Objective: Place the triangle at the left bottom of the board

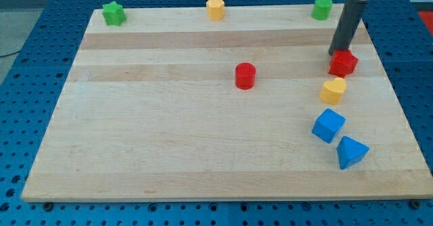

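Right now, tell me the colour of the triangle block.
Blue. The triangle block lies near the board's bottom right, clearest in the camera view.

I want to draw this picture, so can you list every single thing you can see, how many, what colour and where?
wooden board: 1, light wood, fills the middle of the view
blue pegboard table: 1, blue, under and around the board
green star block: 1, green, top left corner
yellow hexagon block: 1, yellow, top edge, middle
green cylinder block: 1, green, top right
red cylinder block: 1, red, centre
red star block: 1, red, right side
yellow heart block: 1, yellow, below the red star
blue cube block: 1, blue, lower right
blue triangle block: 1, blue, lowest right
my tip: 1, dark rod, touching the red star's upper left
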